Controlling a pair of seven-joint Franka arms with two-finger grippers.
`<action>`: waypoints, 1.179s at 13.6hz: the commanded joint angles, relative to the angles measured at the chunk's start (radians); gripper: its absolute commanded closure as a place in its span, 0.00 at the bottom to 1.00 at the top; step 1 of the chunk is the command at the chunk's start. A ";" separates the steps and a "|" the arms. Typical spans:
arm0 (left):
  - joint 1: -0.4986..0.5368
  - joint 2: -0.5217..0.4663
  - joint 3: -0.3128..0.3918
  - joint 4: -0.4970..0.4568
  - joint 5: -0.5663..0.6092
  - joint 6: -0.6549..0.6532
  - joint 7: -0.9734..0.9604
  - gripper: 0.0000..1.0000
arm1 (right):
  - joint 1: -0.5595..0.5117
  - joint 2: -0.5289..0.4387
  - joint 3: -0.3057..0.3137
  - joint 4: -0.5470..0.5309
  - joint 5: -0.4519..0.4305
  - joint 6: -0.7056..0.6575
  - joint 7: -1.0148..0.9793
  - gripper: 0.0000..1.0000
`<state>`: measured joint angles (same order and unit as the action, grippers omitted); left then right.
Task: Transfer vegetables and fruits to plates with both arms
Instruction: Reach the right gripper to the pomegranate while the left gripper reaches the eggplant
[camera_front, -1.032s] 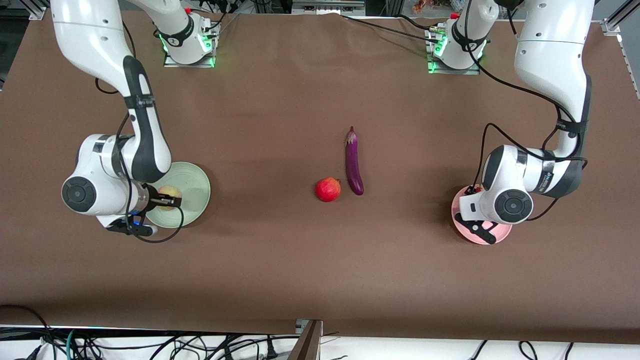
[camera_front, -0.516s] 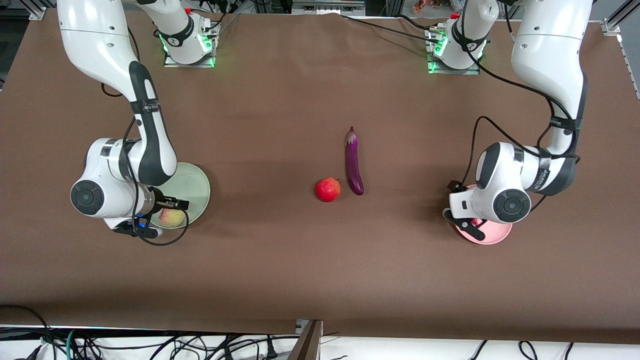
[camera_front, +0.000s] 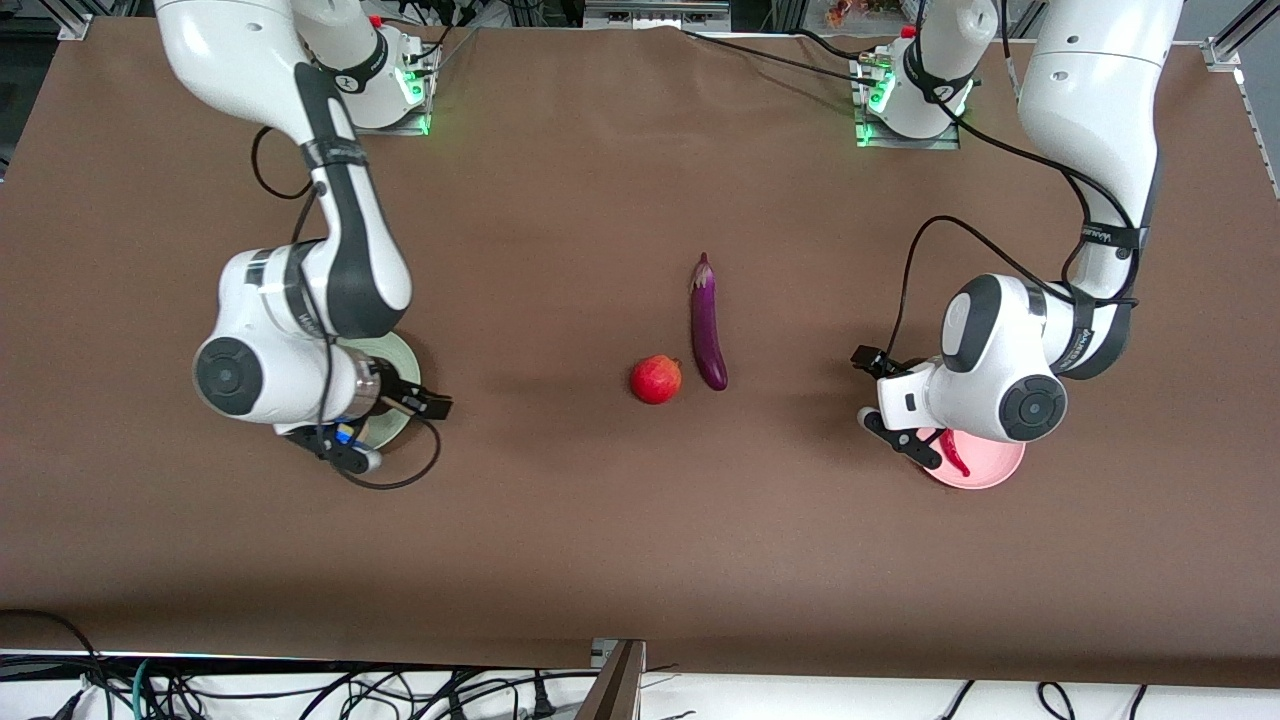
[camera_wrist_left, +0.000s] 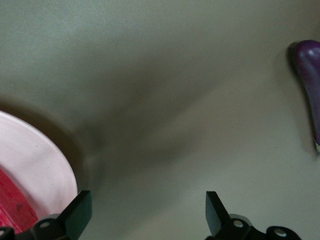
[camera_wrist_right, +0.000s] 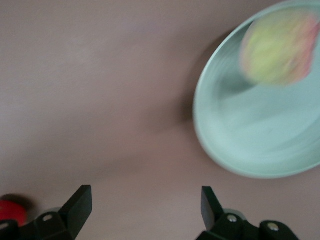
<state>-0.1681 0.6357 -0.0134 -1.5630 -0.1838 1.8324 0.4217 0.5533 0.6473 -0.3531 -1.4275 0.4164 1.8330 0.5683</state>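
Brown matte cloth covered the table (camera_front: 560, 520).

Nearest the front edge, at the left arm's end, sat the pink plate (camera_front: 985, 465), round, plain and matte. The thin glossy red chili pepper (camera_front: 955, 452) lay on it. The left gripper (camera_front: 880, 395) hung over bare cloth just beside that plate's rim, toward the table's middle, black fingers (camera_wrist_left: 75, 215) spread wide and empty. The white arm's wrist band carried lettering too small to read.

At the right arm's end, the pale green plate (camera_front: 400, 360), round, with faint concentric rings, was mostly hidden under the arm in the front view. The right wrist view showed the round yellowish fruit (camera_wrist_right: 277, 47) with its pink blush resting on it. The right gripper (camera_front: 425, 405) hung over the plate's edge on the side toward the table's middle, fingers (camera_wrist_right: 75, 207) apart, nothing in them.

Mid-table lay the round bright red fruit (camera_front: 656, 379), small crown pointing at the eggplant (camera_front: 707, 322) just beside it. The eggplant was long, slim, glossy purple, and ran from there toward the bases' edge.
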 joint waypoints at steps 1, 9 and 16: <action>0.002 -0.030 0.001 -0.009 -0.075 -0.039 -0.065 0.00 | 0.048 0.029 0.006 0.047 0.065 -0.006 0.167 0.04; -0.008 -0.044 -0.083 -0.009 -0.161 -0.036 -0.405 0.00 | 0.167 0.159 0.233 0.096 0.105 0.480 0.763 0.04; -0.007 -0.044 -0.114 -0.029 -0.259 0.013 -0.503 0.00 | 0.267 0.264 0.230 0.093 0.087 0.683 0.834 0.04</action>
<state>-0.1765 0.6120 -0.1145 -1.5631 -0.3876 1.8141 -0.0690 0.8015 0.8777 -0.1142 -1.3670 0.5101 2.4849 1.3800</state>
